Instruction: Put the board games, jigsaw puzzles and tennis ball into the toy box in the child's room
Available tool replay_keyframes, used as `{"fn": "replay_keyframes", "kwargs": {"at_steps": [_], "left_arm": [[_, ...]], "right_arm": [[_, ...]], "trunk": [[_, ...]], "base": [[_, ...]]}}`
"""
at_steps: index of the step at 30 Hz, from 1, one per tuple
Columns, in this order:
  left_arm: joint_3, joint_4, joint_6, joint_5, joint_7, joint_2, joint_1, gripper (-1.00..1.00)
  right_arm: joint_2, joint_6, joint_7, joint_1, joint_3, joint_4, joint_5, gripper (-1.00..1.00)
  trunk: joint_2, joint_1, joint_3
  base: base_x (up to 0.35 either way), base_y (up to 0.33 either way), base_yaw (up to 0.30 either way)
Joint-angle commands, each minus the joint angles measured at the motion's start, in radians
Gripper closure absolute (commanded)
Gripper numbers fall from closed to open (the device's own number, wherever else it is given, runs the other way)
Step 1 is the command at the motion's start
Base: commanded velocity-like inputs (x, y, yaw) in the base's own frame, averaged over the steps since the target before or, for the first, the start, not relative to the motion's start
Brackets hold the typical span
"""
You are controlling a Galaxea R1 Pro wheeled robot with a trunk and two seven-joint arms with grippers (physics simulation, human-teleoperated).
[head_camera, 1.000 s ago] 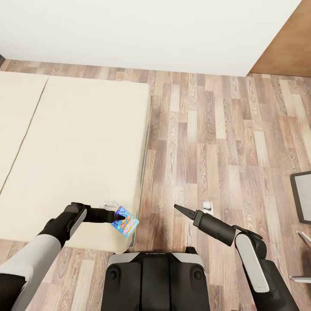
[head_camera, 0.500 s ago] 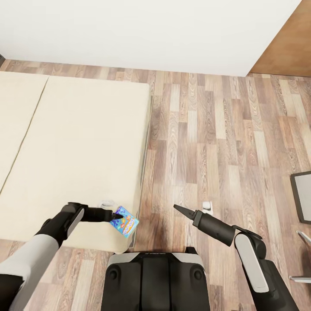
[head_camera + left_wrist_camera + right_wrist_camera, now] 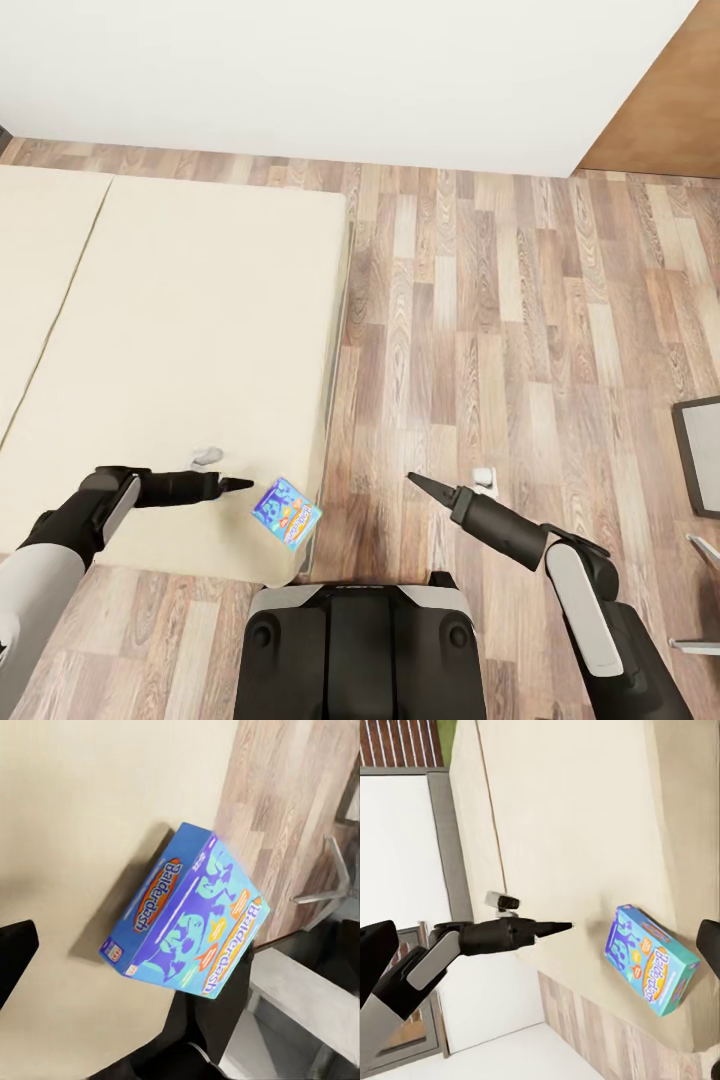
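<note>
Near the bed's (image 3: 200, 330) corner in the head view, the blue board game (image 3: 287, 512) lies at the mattress edge, apart from the left hand (image 3: 238, 483), whose fingers are spread wide and empty. Over the floor the right hand (image 3: 415, 482) is wide open and empty too. From the left wrist view the game (image 3: 187, 921) juts past the mattress rim, so a nudge could tip it off. From the right wrist view the game (image 3: 651, 960) sits apart from that fingertip.
</note>
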Motion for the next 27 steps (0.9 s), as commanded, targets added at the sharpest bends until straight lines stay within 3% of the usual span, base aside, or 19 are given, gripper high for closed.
{"fn": "replay_keyframes", "kwargs": {"at_steps": [1,5,9,13,17,27], "left_arm": [[-0.002,0.0,0.009,0.009,-0.045,0.012,0.0,-1.0],[0.001,0.0,0.011,0.009,-0.146,0.052,-0.001,-1.0],[0.024,0.0,0.017,0.009,-0.173,0.072,-0.001,-1.0],[0.076,0.0,0.02,0.01,-0.179,0.077,-0.001,-1.0],[0.102,0.0,0.022,0.01,-0.182,0.078,-0.001,-1.0],[0.111,0.0,0.046,0.011,-0.183,0.071,-0.002,-1.0]], "right_arm": [[0.0,-0.014,0.003,0.0,-0.003,0.006,-0.001,-1.0],[-0.001,-0.055,0.001,0.0,-0.006,0.018,0.001,-1.0],[-0.001,-0.064,-0.004,0.0,-0.006,0.021,0.002,-1.0],[-0.001,-0.067,-0.006,0.0,-0.007,0.023,0.003,-1.0],[-0.001,-0.07,-0.007,0.0,-0.007,0.036,0.004,-1.0],[0.0,-0.077,-0.01,0.0,-0.009,0.064,0.008,-1.0]], "trunk": [[-0.002,0.001,-0.001],[-0.002,0.001,0.0],[-0.002,0.001,0.005],[-0.002,0.001,0.012],[-0.002,0.001,0.018],[-0.002,0.001,0.034]], "base": [[0.0,0.0,0.0],[0.0,0.0,0.0],[0.0,0.0,0.0],[0.0,0.0,0.0],[0.0,0.0,0.0],[0.0,0.0,0.001]]}}
